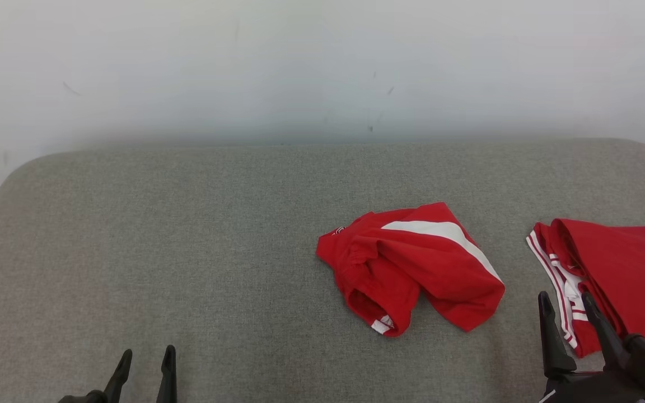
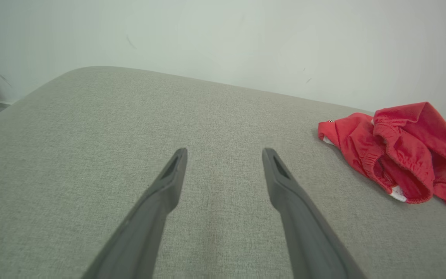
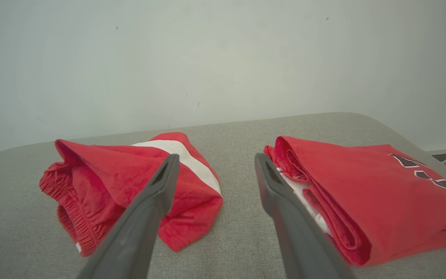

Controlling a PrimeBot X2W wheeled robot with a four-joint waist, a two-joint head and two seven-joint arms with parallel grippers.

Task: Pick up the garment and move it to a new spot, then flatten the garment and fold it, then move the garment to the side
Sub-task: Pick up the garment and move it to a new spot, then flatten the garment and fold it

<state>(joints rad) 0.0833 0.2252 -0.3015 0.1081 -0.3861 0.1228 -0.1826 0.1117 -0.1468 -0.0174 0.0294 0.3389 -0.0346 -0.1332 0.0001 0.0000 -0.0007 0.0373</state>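
Note:
A crumpled red garment (image 1: 412, 263) with a white stripe and an elastic waistband lies right of the middle of the grey padded surface (image 1: 188, 235). In the left wrist view the garment (image 2: 397, 151) is at the far right, and in the right wrist view the garment (image 3: 130, 182) lies left of the fingers. My left gripper (image 1: 146, 361) is open at the lower left, well away from it, with nothing between its fingers. My right gripper (image 1: 566, 302) is open at the lower right, between the crumpled garment and a folded one, holding nothing.
A folded red garment (image 1: 613, 274) with white trim and dark lettering lies at the right edge of the surface, and shows as a folded stack (image 3: 362, 197) in the right wrist view. A pale wall (image 1: 322, 67) stands behind the surface. Its far corners are rounded.

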